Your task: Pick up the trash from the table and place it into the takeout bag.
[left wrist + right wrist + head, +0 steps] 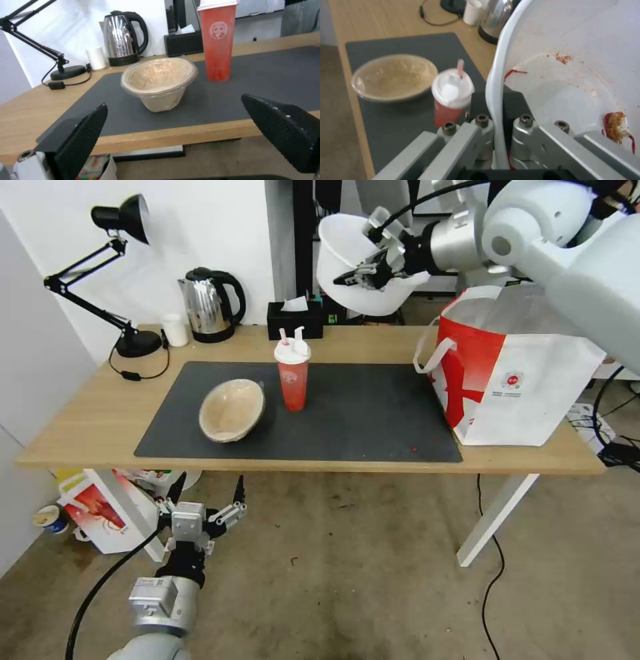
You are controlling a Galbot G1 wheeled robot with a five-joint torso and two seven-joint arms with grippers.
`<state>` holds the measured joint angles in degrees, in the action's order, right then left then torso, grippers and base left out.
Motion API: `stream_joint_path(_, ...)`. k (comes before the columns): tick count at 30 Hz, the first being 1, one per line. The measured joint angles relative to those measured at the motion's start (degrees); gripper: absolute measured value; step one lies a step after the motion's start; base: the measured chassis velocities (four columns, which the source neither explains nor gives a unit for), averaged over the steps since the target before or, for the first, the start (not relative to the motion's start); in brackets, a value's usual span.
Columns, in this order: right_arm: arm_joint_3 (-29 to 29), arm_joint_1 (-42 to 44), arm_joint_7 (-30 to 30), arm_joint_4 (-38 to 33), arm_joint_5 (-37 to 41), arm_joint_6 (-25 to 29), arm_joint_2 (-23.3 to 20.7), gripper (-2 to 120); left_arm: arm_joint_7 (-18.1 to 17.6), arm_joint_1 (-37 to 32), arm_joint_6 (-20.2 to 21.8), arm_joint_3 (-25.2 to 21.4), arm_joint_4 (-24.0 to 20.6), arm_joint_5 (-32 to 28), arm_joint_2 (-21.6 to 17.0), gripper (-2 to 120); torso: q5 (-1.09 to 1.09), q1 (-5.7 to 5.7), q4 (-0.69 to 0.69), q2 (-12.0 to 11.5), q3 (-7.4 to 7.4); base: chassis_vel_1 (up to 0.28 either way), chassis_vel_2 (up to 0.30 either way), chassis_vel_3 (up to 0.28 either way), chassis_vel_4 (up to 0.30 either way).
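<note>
My right gripper (pixel 357 273) is shut on the rim of the large white plastic bowl (pixel 347 253), holding it tilted high above the table's back edge, left of the takeout bag (pixel 527 380). Red scraps cling to the white plastic bowl's (pixel 573 75) inside. The beige paper bowl (pixel 232 410) sits on the dark mat (pixel 360 413), with the red drink cup (pixel 293 373) upright beside it. My left gripper (pixel 208 492) hangs open below the table's front edge, facing the beige paper bowl (pixel 159 80) and the red cup (pixel 217 40).
Along the table's back stand a black desk lamp (pixel 123 280), a small white cup (pixel 175 330), a steel kettle (pixel 210 303) and a black tissue box (pixel 295 317). A red-and-white carton (pixel 107 513) sits on the floor under the table's left end. Cables trail at the right.
</note>
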<state>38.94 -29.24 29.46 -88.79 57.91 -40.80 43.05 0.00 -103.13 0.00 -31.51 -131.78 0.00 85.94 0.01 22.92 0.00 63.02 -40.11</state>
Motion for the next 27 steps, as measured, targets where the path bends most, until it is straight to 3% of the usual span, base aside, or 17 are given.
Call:
stream_joint_path(13,0.8,0.5,1.1,-1.9,-0.5,0.3,-6.8,0,0.0,0.0,0.0,0.0,0.0,0.0,0.0,100,0.00,-0.01,0.00,0.0,0.00,0.000,0.000,0.000,0.000)
stream_joint_path(27,-3.2,5.7,3.0,-1.3,-2.6,1.7,-14.3,0,0.0,0.0,0.0,0.0,0.0,0.0,0.0,100,0.00,0.00,0.00,0.0,0.00,0.000,0.000,0.000,0.000)
